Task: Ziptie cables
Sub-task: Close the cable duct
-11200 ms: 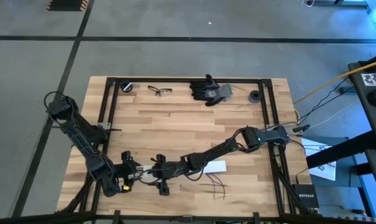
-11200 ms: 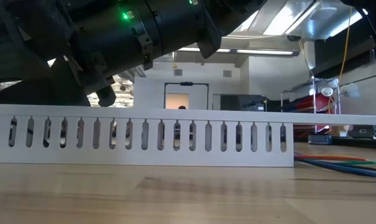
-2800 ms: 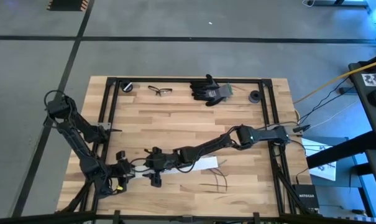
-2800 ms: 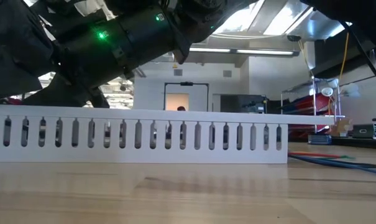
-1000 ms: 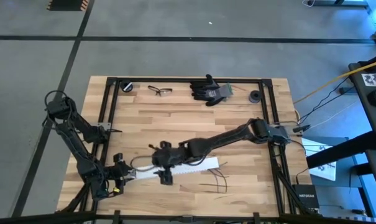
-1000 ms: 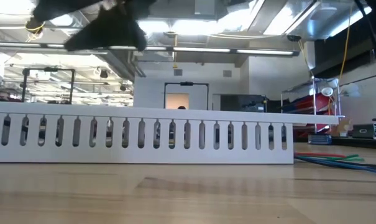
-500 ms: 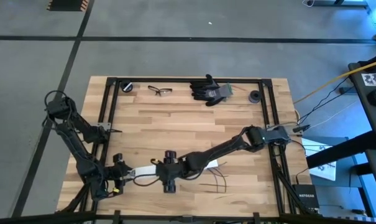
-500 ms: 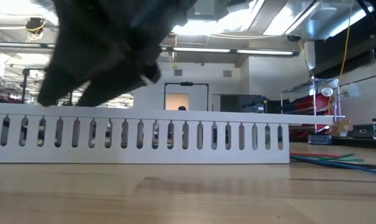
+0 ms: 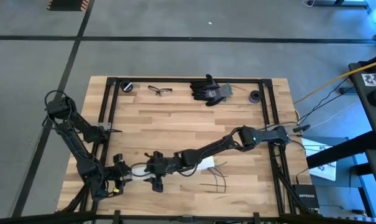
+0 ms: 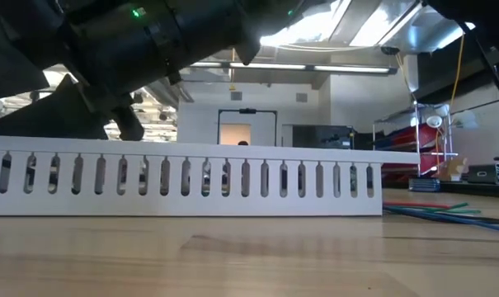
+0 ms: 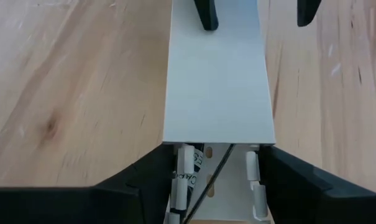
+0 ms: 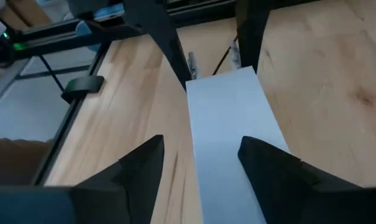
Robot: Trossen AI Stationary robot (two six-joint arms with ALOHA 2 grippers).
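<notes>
A long white slotted cable duct (image 10: 191, 177) with a plain lid (image 11: 215, 81) lies on the wood near the table's near edge. My left gripper (image 9: 125, 175) (image 11: 215, 150) is at the duct's left end. My right gripper (image 9: 155, 172) (image 12: 201, 142) is open over the duct a little to the right of that. One of its fingers is over the lid and the other is beside the duct. The cables (image 9: 216, 180), thin dark wires, lie loose on the table off the duct's right end. They show as coloured strands (image 10: 447, 212) in the low view. A black wire (image 11: 207, 180) runs inside the duct's open end. My left gripper pinches the duct's left end (image 11: 175, 134) between its two fingers (image 11: 144, 180), one on each outer side wall. The fingers slant down from the table's left, along the duct. The duct lies flat on the table. My right gripper has one finger (image 11: 206, 15) over the lid; I cannot tell whether it touches.
Black gloves (image 9: 210, 91), safety glasses (image 9: 160, 91) and two small black round parts (image 9: 127, 86) (image 9: 255, 96) lie along the far edge. Black frame rails (image 9: 110, 118) run down both sides. Bare wood (image 9: 188, 124) spans the table's middle.
My right gripper has come down from high over the duct. It has also moved along the duct toward the table's left, closer to my left gripper. In the low view its arm now fills the upper left again.
</notes>
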